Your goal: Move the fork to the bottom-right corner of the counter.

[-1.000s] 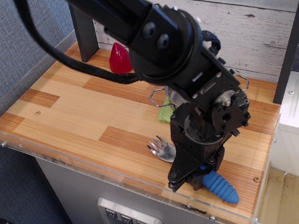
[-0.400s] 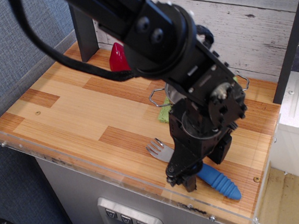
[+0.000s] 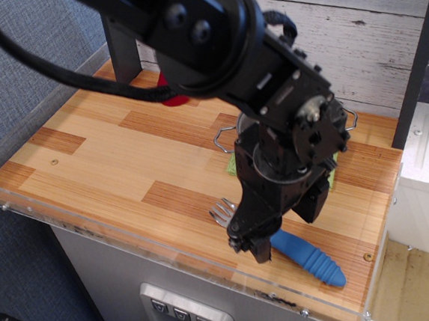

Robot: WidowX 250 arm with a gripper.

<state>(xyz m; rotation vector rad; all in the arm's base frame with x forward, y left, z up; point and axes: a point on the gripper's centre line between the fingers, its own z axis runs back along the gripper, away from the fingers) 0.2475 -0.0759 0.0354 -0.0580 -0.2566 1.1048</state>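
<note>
The black robot hand (image 3: 250, 245) hangs low over the patchwork wooden bench (image 3: 116, 158) with its clear acrylic edge, fingertips pointing down near the front rim. Right beneath and beside it lies the small fork with silver tines and a thick ribbed blue plastic handle (image 3: 307, 255): the tines peek out on the far-left side of the hand, the handle stretches away to its right toward the near right corner. Whether the fingers pinch the fork's neck or stand just clear of it cannot be told; the hand's body hides the gap. Behind the hand sit a metal pot with wire handles (image 3: 231, 134), a bit of green cloth (image 3: 235, 164) and a red object (image 3: 171, 98). The fork seems nearly at its goal; the placing step looks close to done, and next calls for a clean lift away without dragging the fork.
</note>
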